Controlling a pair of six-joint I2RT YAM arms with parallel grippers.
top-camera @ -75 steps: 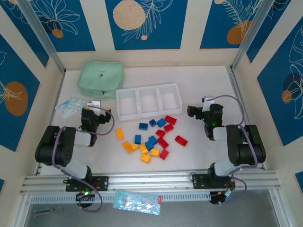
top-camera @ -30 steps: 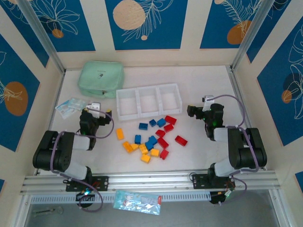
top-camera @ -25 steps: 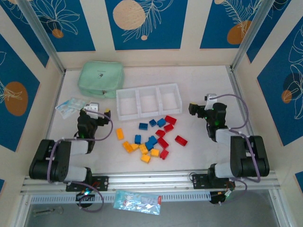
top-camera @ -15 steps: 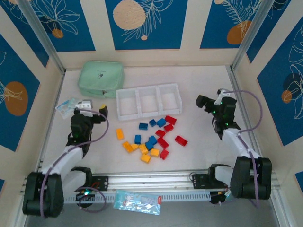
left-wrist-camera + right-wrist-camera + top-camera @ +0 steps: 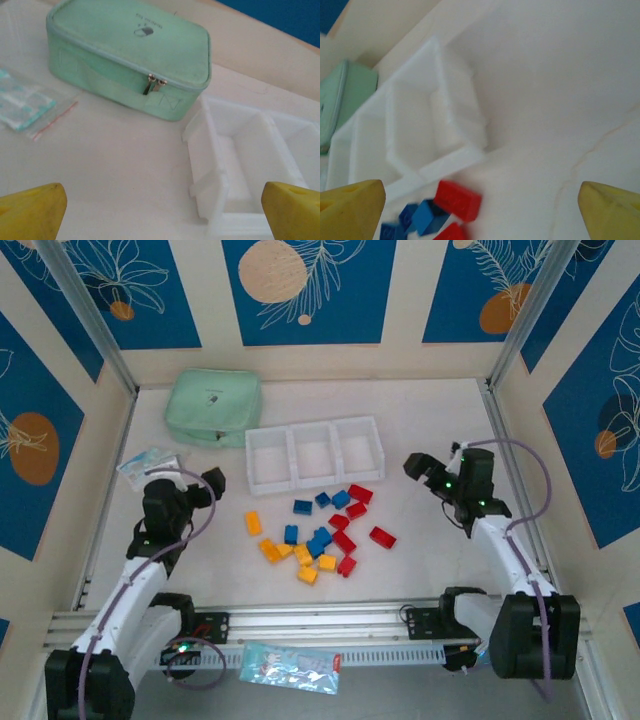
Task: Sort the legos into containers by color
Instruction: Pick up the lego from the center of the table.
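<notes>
left gripper (image 5: 212,481): my jaws spread wide, empty.
right gripper (image 5: 418,465): spread wide, empty.
left wrist: zip pulls (image 5: 154,85) on pouch (image 5: 130,45), tray (image 5: 205,150) corner.
right wrist: red lego (image 5: 457,200) beside tray.
overhead: legos (image 5: 320,538) piled loose.

Left gripper (image 5: 211,481) wide open, angled right. Right gripper (image 5: 417,466) wide open, angled left. Both arms extended forward.
</notes>
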